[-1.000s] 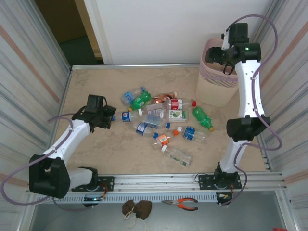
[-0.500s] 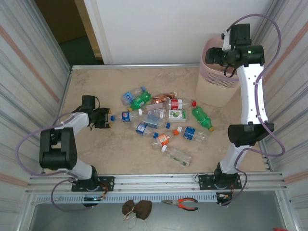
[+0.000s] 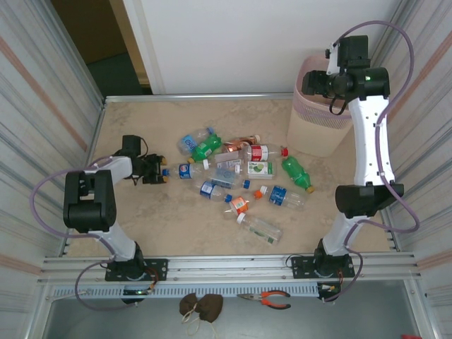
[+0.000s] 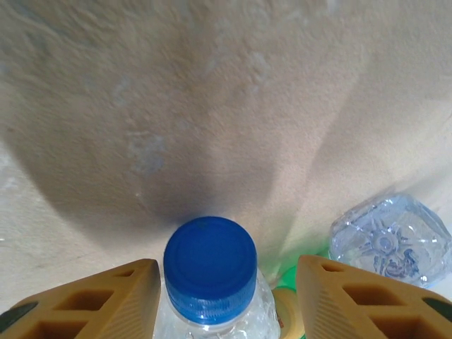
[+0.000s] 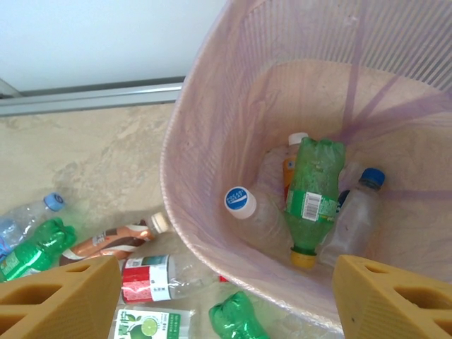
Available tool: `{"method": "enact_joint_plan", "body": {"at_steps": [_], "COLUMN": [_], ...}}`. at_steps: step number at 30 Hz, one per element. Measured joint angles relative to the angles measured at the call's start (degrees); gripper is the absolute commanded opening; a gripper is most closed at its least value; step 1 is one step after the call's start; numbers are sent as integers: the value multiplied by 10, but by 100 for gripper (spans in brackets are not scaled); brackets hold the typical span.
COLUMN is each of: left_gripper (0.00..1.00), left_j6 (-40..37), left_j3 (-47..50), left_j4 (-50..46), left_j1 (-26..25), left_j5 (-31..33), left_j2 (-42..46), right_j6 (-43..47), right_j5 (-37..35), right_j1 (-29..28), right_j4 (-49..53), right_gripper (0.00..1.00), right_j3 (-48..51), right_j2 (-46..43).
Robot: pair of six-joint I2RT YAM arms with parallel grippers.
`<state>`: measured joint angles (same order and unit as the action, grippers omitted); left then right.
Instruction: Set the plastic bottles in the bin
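By the left edge of the table (image 3: 176, 226), left gripper (image 3: 158, 174) straddles a blue-capped bottle (image 4: 210, 268), jaws unclamped; right gripper (image 5: 226, 265) hangs released, empty, over the far-right-corner bin (image 5: 173, 176)

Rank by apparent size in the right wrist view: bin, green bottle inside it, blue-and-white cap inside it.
1. bin
2. green bottle
3. blue-and-white cap
Depths differ slightly, but the gaps are plain.

No lettering is legible; the blue cap (image 5: 240, 201) inside the bin (image 5: 185, 134) carries white print too small to read.
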<state>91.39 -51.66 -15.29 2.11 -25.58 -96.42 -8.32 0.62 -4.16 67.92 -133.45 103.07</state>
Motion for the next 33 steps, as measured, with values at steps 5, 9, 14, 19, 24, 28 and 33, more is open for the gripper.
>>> {"method": "enact_joint_plan", "body": {"at_steps": [5,9,14,19,24,28,33], "left_gripper": [51,49,44,36,29,24,20], "left_j6": [0,-1,-1,-3,-3,-3,-7], "left_j3": [-12,-27,-33,-33,-33,-32,-29], "left_j4": [-10,-21,-29,-31,-34,-39,-44], "left_j1": [4,5,5,5,5,6,12], "left_j5": [-2,-9,-10,-10,-10,-9,-8], "left_j2": [-21,-39,-43,-43,-43,-38,-11], "right_j6": [2,3,3,4,4,4,4], "right_j5": [-9,-9,-10,-10,-10,-10,-10], "right_j1": [0,0,0,0,0,-1,-1], "right_j4": [-1,-2,-2,-2,-2,-2,-3], "right_gripper": [77,76,75,75,75,75,75], "right_j3": [6,13,21,21,21,21,21], "right_j2": [-5,-8,-10,-11,-18,-25,-30]}}
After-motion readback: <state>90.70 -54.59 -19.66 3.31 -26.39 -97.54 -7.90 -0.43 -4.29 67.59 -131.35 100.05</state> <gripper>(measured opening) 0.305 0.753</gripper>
